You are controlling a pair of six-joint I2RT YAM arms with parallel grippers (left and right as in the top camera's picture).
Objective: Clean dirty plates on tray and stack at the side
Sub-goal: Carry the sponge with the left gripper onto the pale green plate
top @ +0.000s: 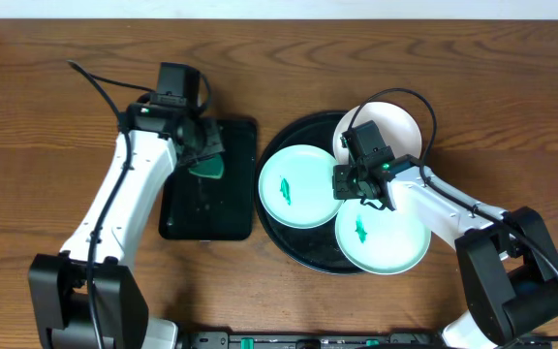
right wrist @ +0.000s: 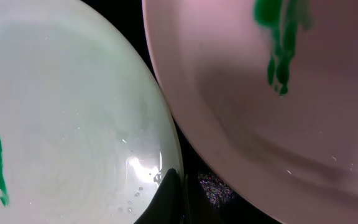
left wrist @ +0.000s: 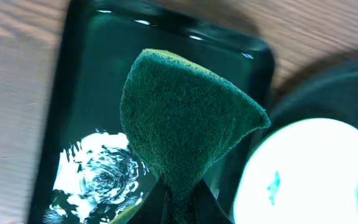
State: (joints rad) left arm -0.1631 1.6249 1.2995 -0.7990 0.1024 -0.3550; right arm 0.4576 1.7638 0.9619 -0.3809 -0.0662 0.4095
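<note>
Plates [top: 298, 186]: three sat inside the round black tray [top: 296, 244], none stacked at the side yet.
Left plate [top: 303, 199]: pale mint, on the tray's left half, with a green smear [top: 285, 191] near its middle.
Front plate [top: 395, 242]: pale mint, at the tray's lower right, its edge reaching out past the rim; it also bore a green streak [top: 361, 230].
Back plate [top: 402, 121]: whiter, at the tray's upper right, partly hidden under the right arm.
Right gripper [right wrist: 174, 198]: fingers were pressed together with the left plate's rim between them, poised low over the spot where the plates met. Its own camera showed two plate rims just beside each other with a sliver of black tray between.
Left gripper [top: 199, 147]: clamped on a dark green sponge [left wrist: 179, 124], which was pinched into a folded wedge.
Sponge position: above the rectangular tray [top: 231, 208], clear of the plates.
Rectangular tray: black and glossy, just left of the round tray, with white glare [left wrist: 101, 171] on its wet floor.
Table [top: 473, 58]: brown wood grain, with both trays side by side on it.
Contact: the right fingertips touched the left plate.
</note>
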